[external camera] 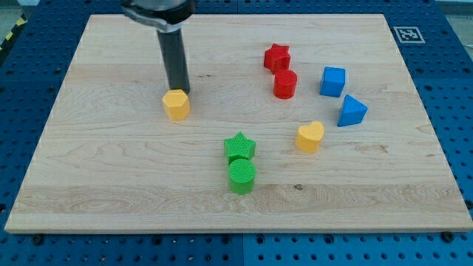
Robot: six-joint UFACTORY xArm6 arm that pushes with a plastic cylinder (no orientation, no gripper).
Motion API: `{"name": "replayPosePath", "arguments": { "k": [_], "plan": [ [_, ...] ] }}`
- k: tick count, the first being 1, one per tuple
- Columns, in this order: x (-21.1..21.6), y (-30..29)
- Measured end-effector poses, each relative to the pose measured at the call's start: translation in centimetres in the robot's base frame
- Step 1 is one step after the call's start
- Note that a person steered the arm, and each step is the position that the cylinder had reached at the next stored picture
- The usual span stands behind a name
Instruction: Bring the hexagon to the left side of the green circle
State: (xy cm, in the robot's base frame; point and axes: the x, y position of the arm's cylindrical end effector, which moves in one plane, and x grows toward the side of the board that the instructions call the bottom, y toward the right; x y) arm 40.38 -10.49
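Wooden board [111, 192] lies open between yellow hexagon [177, 104], touching my tip [179, 91], and green circle [242, 176]; no jaws.

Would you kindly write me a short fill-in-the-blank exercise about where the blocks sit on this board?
My tip sits just above the yellow ____.
The green star touches the green ____ below it.
The yellow heart lies to the view's ____ of the green star.

Answers: hexagon; circle; right

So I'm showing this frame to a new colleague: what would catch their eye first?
Probably the dark rod from the view's top, my tip right behind the yellow hexagon. Then the green star touching the green circle near the wooden board's bottom middle.
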Motion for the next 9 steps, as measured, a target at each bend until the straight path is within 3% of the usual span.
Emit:
{"name": "replayPosePath", "arguments": {
  "k": [2,4,7,9],
  "plan": [
    [2.3,-0.6],
    [1.3,1.6],
    [5.2,1.4],
    [6.1,-2.1]
  ]
}}
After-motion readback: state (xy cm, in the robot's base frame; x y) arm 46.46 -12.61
